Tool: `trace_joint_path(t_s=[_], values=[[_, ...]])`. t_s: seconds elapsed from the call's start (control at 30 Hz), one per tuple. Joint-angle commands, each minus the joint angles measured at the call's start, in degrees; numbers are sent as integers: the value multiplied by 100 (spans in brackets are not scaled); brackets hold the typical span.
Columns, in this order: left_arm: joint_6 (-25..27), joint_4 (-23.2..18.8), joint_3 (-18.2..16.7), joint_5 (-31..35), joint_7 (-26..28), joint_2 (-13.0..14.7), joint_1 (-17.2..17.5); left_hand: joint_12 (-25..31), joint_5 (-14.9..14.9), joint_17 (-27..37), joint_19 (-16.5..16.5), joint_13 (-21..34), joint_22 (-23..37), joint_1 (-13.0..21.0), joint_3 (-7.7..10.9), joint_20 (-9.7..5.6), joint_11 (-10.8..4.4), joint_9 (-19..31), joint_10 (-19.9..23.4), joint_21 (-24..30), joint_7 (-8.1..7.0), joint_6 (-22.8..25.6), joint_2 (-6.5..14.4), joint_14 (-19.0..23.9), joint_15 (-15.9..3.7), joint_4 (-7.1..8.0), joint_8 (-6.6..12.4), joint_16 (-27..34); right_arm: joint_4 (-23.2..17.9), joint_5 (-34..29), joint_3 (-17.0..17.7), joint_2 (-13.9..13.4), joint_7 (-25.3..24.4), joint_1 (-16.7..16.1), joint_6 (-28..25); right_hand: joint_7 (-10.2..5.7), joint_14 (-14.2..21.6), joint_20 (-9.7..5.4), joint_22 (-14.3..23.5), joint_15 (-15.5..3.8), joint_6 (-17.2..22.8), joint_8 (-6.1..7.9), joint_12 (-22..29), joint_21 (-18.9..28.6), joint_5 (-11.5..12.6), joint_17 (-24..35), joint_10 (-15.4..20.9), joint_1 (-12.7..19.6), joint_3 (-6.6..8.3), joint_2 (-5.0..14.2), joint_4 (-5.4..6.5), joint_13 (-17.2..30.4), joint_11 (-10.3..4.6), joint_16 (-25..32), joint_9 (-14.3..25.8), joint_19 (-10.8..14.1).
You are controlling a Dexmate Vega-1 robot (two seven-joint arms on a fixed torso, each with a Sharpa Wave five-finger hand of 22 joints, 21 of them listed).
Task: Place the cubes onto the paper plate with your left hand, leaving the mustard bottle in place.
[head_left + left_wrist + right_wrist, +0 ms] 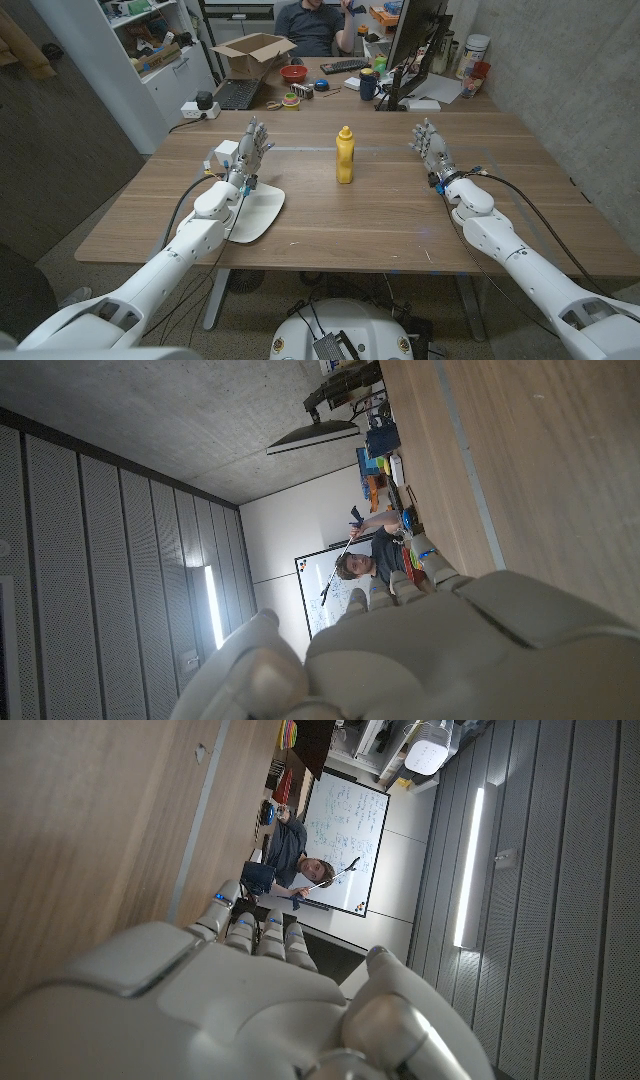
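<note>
Our left hand [252, 145] hovers released by the white cube [226, 152]; at its three o'clock the mustard bottle [344, 155] risks toppling if we swing wide toward the paper plate [257, 212].

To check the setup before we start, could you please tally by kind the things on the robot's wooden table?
Mustard bottle: 1
Paper plate: 1
White cube: 1 plainly visible; the left hand may hide more
Total: 3
</note>
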Motion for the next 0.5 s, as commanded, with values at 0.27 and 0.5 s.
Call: trace_joint_path(t_s=[0.27,0.5], values=[[-551,-26,-26,481,226,-17,-41,68,44,16,-5,22,10,15,17,-6,4,12,14,24,-69,59,106,-173,6,-4,80,52,-65,-654,689,568,350,-154,-319,45,-3,-5,24,31,10,26,33,8,46,14,1,-25,30,55,3,8,60,43,20,-325],[-877,-82,-45,1113,754,38,-28,91,59,10,27,21,6,64,23,35,-23,12,111,6,-179,109,121,-96,-8,-30,92,72,-43,-743,788,666,436,-150,-359,44,-4,-5,24,34,11,26,29,-6,46,14,-7,-25,26,56,3,8,61,42,20,-321]])
